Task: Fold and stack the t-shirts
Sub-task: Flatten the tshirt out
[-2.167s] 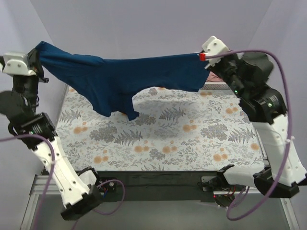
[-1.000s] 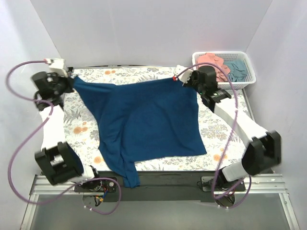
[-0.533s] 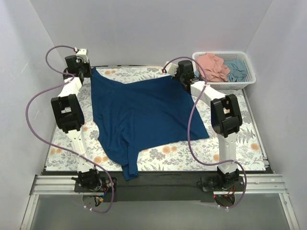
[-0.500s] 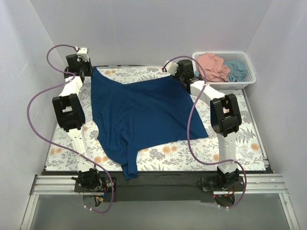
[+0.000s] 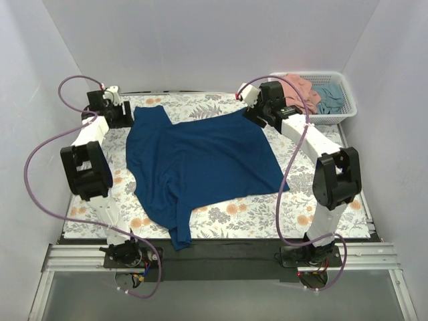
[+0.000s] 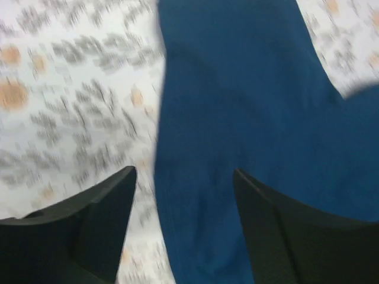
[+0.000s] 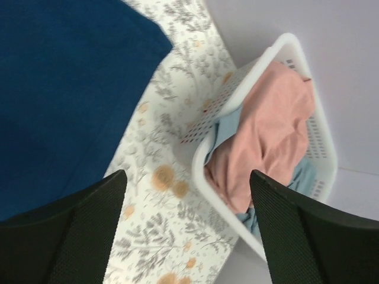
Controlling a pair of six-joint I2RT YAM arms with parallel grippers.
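Observation:
The dark navy t-shirt (image 5: 200, 160) lies spread on the flowered table, one sleeve hanging over the near edge. My left gripper (image 5: 124, 115) is open at the shirt's far left corner. In the left wrist view its fingers (image 6: 95, 219) stand apart over the navy cloth (image 6: 249, 118) and hold nothing. My right gripper (image 5: 255, 111) is open beside the far right corner. Its wrist view shows the gripper (image 7: 186, 177) empty over bare table, the navy shirt (image 7: 59, 89) to its left. The salmon pink t-shirt (image 5: 297, 90) and the light teal t-shirt (image 5: 329, 97) lie bunched in the basket.
A white lattice basket (image 5: 334, 119) stands at the table's far right corner, its rim (image 7: 198, 165) close to my right gripper. White walls enclose the table on three sides. Purple cables loop from both arms.
Both grippers have opened and let go of the navy shirt's far corners. The shirt has settled flat on the table. The right arm has come down toward the table.

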